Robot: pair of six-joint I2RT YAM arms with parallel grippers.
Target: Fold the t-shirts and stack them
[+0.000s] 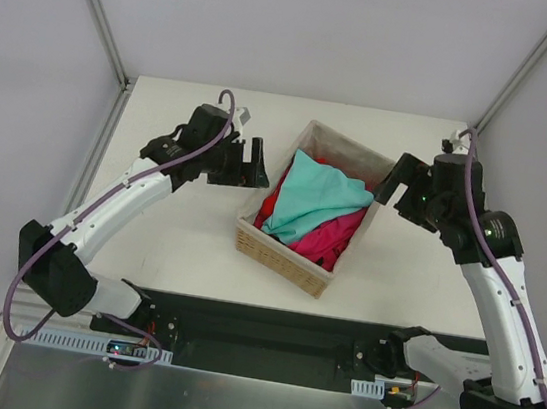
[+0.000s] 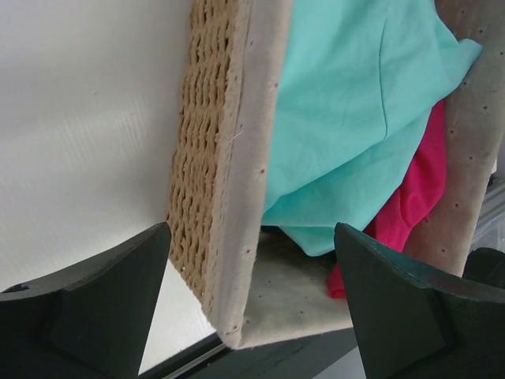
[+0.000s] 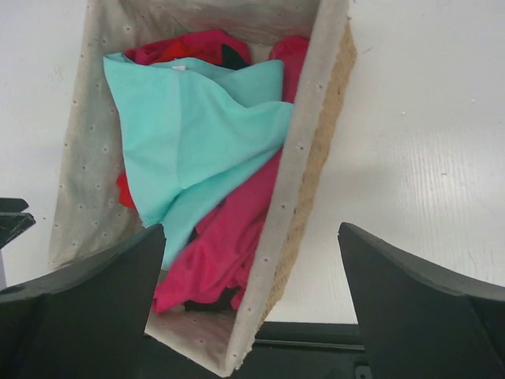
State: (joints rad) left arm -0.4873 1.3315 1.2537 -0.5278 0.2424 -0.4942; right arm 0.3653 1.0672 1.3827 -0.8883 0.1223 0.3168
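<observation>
I see the teal t-shirt (image 1: 315,195) heaped over the crimson-magenta t-shirt (image 1: 325,237) and the red t-shirt (image 1: 271,204) inside the wicker basket (image 1: 281,261). The left gripper (image 1: 256,165) and the right gripper (image 1: 389,187) flank the basket, fingers spread, holding nothing.

Bright, even light falls from overhead, and the white desk (image 1: 178,242) looks nearly washed out in both wrist views. Shadows are soft. A faint one hugs the woven wicker basket (image 1: 282,256) in the top view, and a darker one pools beneath the light teal cloth t-shirt (image 2: 355,118) inside it. The top view is sharp throughout. In the wrist views, the black fingers of the left claw (image 2: 251,229) and right claw (image 3: 251,229) loom soft-edged and slightly blurred, while the weave and fabric folds stay crisp.
</observation>
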